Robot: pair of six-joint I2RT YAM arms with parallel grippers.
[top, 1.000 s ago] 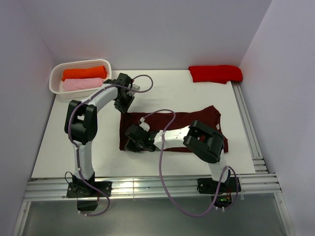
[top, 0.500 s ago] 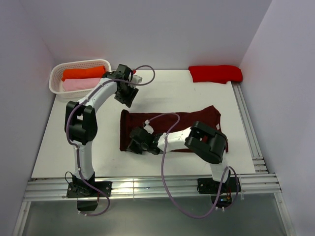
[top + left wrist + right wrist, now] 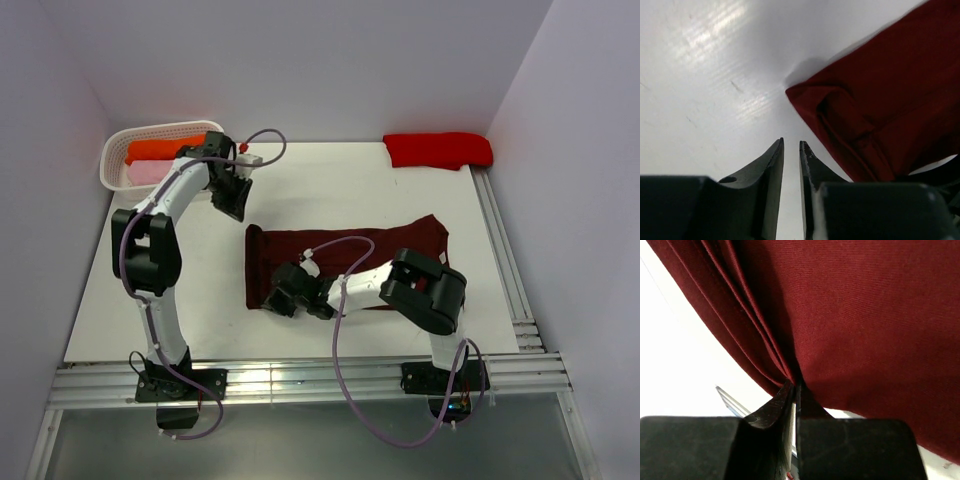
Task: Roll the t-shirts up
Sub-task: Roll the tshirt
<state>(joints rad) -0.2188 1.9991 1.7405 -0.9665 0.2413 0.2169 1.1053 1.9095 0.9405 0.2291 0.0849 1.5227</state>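
Note:
A dark maroon t-shirt [image 3: 370, 245] lies folded into a long strip across the middle of the table. My right gripper [image 3: 277, 300] is at the strip's near left end and is shut on a bunched fold of the maroon cloth [image 3: 850, 315]; its jaws [image 3: 794, 384] pinch the layers. My left gripper [image 3: 233, 203] hovers over bare table just beyond the shirt's far left corner. Its jaws [image 3: 791, 143] are almost together and hold nothing, with that corner [image 3: 840, 107] to their right. A folded red t-shirt [image 3: 438, 149] lies at the back right.
A white basket [image 3: 112, 160] at the back left holds an orange roll [image 3: 150, 150] and a pink roll [image 3: 143, 173]. Metal rails run along the near edge [image 3: 300, 380] and the right edge [image 3: 500, 250]. White walls close in the table.
My left gripper has moved left and away from the shirt's far left corner, over bare table. My right gripper has shifted slightly to the right, still on the cloth.

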